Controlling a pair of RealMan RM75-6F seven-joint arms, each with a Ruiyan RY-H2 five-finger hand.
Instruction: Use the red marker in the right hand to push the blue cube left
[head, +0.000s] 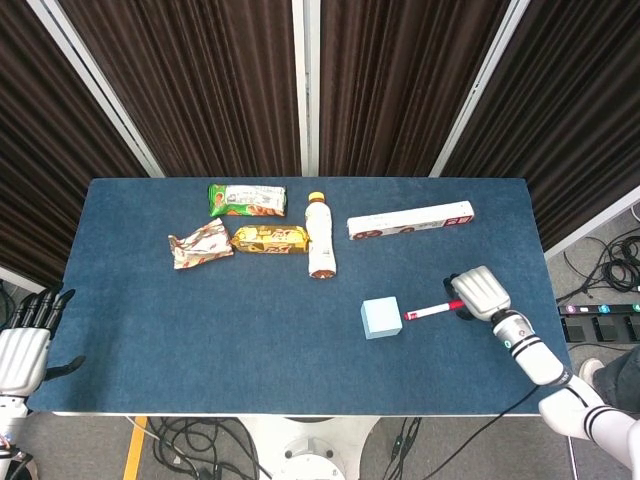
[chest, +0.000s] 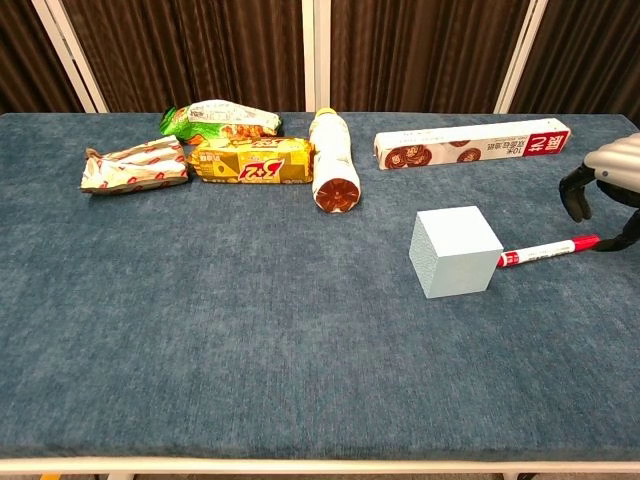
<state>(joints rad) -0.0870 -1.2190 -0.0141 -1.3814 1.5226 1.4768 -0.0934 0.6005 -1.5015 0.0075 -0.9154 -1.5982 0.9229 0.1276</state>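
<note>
Our right hand (head: 478, 292), fingers spread and empty, hovers over the red cap of the slim red-and-white marker (head: 433, 310), whose tip lies just short of the pale blue foam cube (head: 381, 318) at nine o'clock on the counter

One blue cube (head: 381, 317). One red marker (head: 433, 310). One bottle (head: 320, 236), lying down. Three snack packets: green (head: 246, 199), yellow (head: 270, 239), crumpled red-and-white (head: 200, 244). One long biscuit box (head: 410, 220). Two robot hands: right robot hand (head: 480, 293), left robot hand (head: 24, 345). One table (head: 200, 340) under all.
</note>
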